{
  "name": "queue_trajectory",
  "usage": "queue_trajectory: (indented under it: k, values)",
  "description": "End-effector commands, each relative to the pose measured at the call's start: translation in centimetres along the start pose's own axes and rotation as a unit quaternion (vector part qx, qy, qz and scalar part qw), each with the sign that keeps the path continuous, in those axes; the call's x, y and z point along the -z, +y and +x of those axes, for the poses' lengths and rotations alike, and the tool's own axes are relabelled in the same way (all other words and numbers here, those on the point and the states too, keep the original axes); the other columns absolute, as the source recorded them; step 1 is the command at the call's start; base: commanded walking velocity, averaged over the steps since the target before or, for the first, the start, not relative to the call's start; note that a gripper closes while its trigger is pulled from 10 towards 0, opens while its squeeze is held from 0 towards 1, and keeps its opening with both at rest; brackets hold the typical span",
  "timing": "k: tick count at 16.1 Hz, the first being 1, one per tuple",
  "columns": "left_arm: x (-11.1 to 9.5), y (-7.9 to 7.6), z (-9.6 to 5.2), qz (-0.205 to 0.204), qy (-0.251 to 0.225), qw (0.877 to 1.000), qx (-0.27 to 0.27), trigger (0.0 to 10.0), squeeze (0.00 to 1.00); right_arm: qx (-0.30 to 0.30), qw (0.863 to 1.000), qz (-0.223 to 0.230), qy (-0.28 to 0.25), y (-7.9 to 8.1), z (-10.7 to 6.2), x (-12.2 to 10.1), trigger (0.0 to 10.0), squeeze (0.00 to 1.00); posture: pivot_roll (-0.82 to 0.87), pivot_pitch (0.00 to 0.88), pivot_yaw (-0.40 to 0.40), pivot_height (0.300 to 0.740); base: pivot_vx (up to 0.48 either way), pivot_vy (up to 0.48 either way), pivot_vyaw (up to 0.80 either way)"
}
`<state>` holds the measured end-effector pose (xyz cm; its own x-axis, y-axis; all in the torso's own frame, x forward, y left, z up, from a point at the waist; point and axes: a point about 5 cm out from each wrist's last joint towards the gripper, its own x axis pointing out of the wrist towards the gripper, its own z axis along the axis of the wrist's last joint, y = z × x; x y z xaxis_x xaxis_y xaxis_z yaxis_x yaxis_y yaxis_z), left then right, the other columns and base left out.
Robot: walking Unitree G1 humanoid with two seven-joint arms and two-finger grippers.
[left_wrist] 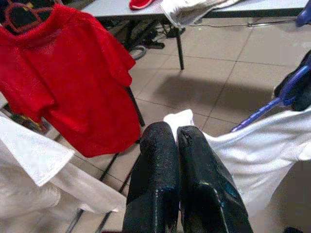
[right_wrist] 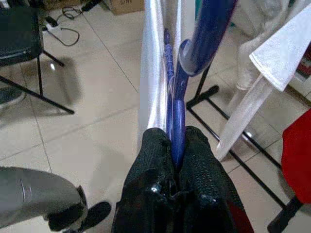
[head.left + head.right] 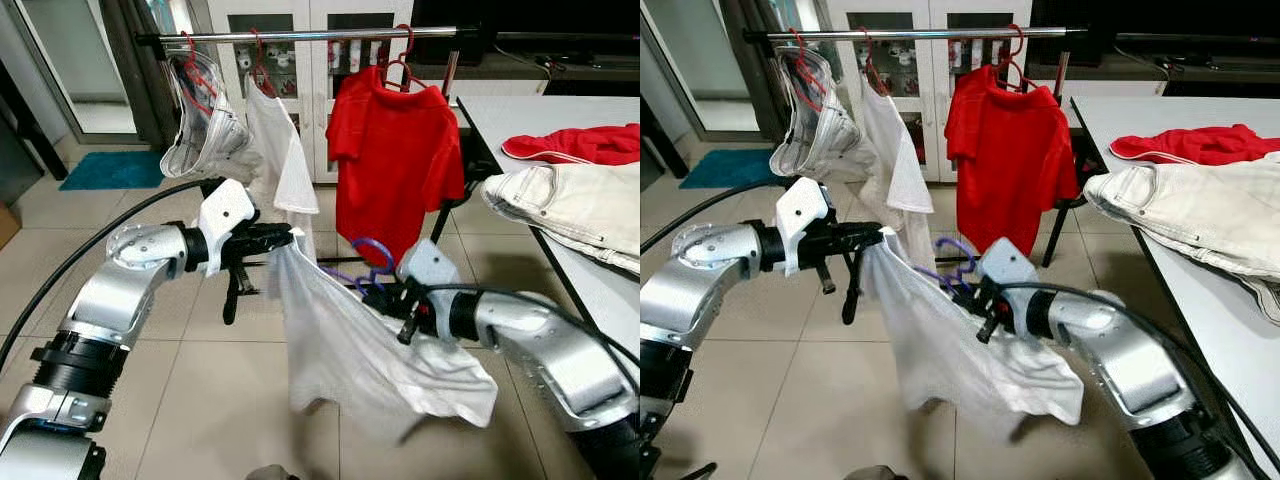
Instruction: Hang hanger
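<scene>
Centrally, a white fabric garment (image 3: 340, 340) is held stretched between the two arms, above a bare tiled floor (image 3: 190, 400). One upper edge of it is pinched in the left gripper (image 3: 283, 238), whose black fingers (image 1: 160, 165) are pressed together on the cloth. A purple plastic hanger (image 3: 368, 262) is clamped between the closed fingers of the right gripper (image 2: 175, 145), its hook curving up past the fingertips and its bar lying against the white cloth — the garment's lower hem hangs free below the right arm. Behind, a horizontal metal clothes rail (image 3: 320, 34) is seen carrying a red T-shirt (image 3: 395, 160), a white shirt (image 3: 285, 160) and a crumpled pale garment (image 3: 205, 135) on red hangers; open stretches of rail are left between them. At the right, a grey table (image 3: 520, 115) is covered by off-white trousers (image 3: 570, 205) and a red garment (image 3: 580, 145) near its edge.
</scene>
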<state>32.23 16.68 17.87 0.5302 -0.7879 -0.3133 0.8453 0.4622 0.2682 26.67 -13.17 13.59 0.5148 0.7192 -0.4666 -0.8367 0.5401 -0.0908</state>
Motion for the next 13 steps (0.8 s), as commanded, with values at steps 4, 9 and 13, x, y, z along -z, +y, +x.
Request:
queue_trajectory:
  k: [4,9,13]
  values:
    - [-0.4,0.0,-0.4,0.011,0.010,1.000,0.021,0.0,0.00,-0.057,0.997,-0.027,-0.045,1.2,0.2,-1.6,10.0,0.00,0.04,0.000,0.043,0.740,0.000,0.000,0.00]
    - [-1.6,-1.0,-0.1,-0.046,-0.037,0.996,0.059,10.0,0.00,-0.032,0.998,-0.003,-0.058,0.5,0.5,-1.8,10.0,0.00,0.04,0.000,0.042,0.740,0.000,0.000,0.00]
    - [-2.0,-1.5,-0.9,-0.058,-0.034,0.993,0.095,10.0,1.00,-0.016,0.997,0.020,-0.067,-0.1,0.4,-1.9,10.0,0.00,0.04,0.000,0.044,0.740,0.000,0.000,0.00]
